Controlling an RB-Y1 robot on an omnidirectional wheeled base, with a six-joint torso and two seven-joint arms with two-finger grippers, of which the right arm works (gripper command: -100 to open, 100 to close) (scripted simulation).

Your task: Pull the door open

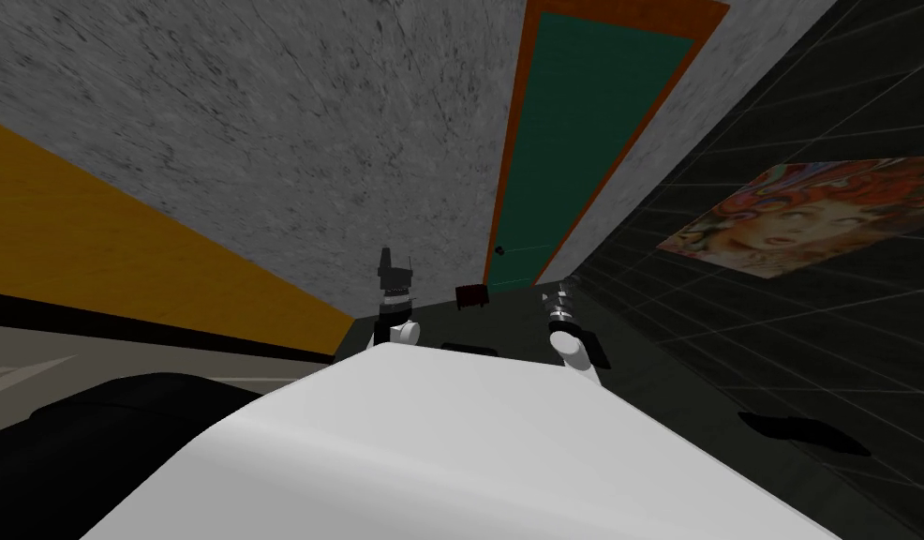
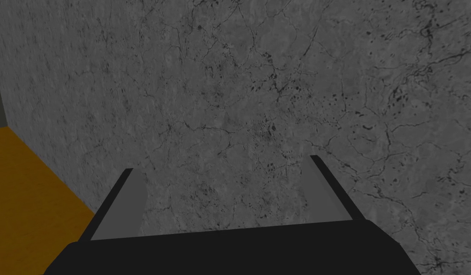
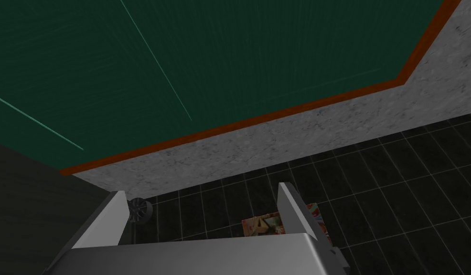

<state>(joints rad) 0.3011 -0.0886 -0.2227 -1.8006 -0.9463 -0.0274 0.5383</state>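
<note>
Door (image 1: 582, 141), dark green, orange-brown framed, runs lengthwise from head view's centre to upper right, dark knob (image 1: 499, 249) at its lower left. Left wrist view: left gripper (image 2: 221, 163) spread wide. Right wrist view: right gripper (image 3: 201, 188) wide, door beyond its fingers.

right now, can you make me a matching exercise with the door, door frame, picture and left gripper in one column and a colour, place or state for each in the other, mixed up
Column one:
1. door
2. door frame
3. picture
4. left gripper

Column two:
a. open, facing the grey wall
b. dark green
c. on the black tiled wall
d. red-brown

Pairs: 1-b, 2-d, 3-c, 4-a
</note>
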